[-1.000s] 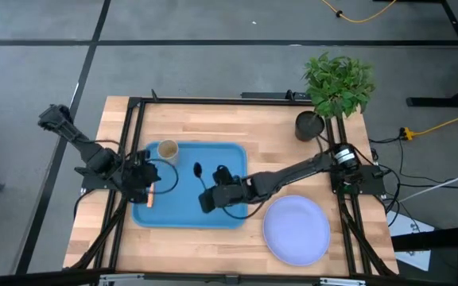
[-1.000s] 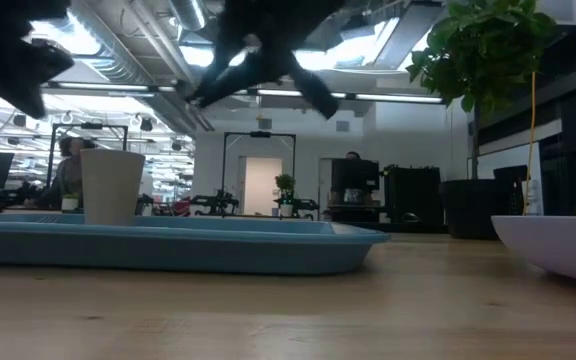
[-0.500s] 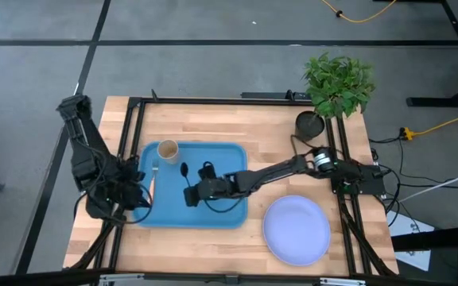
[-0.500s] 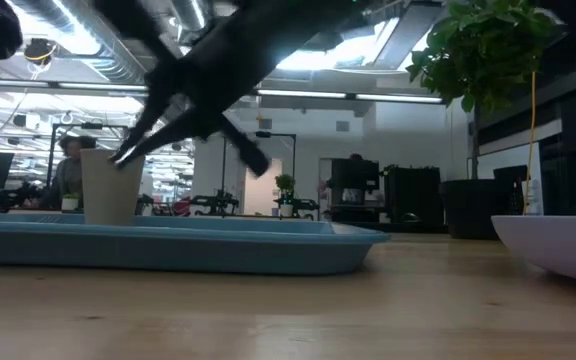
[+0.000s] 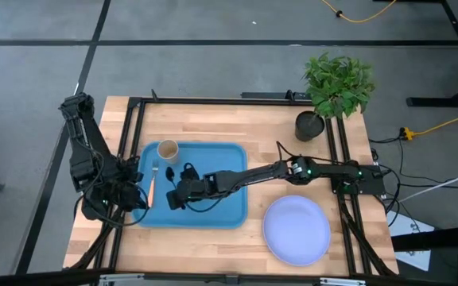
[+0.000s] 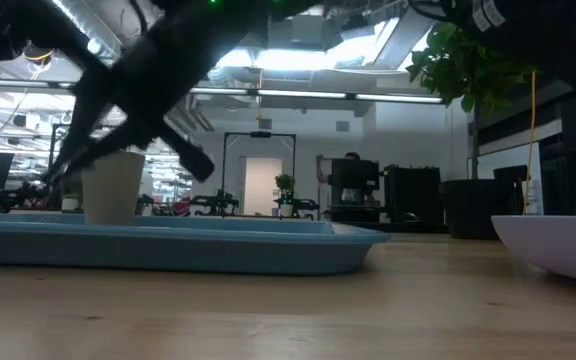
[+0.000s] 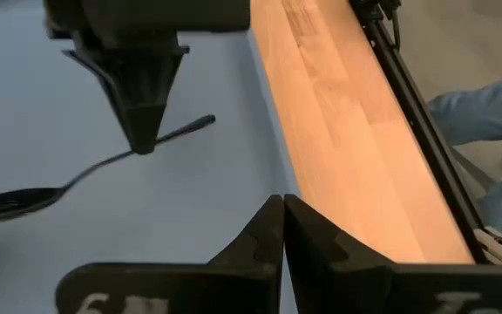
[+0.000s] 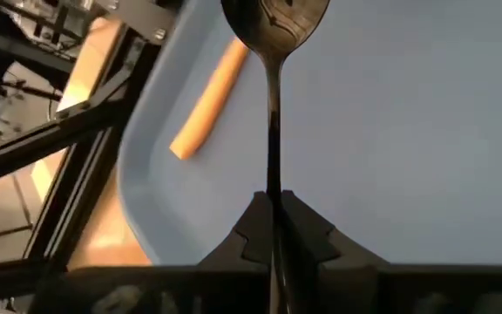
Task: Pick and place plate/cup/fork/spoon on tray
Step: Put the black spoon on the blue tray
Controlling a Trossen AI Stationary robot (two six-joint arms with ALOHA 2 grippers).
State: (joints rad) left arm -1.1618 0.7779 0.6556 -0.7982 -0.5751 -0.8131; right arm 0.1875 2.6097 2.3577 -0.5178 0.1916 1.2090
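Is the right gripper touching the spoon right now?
Touching: the right wrist view shows the right gripper shut on the spoon handle.

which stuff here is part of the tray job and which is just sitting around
Part of the job:
- bright blue rectangular plastic tray
- pale lavender-blue round plate, on the table beside the tray
- small tan paper-like cup, on the tray
- orange-handled fork, on the tray
- slim dark spoon, held in the right pincer

Just lying about:
- green potted plant in black pot
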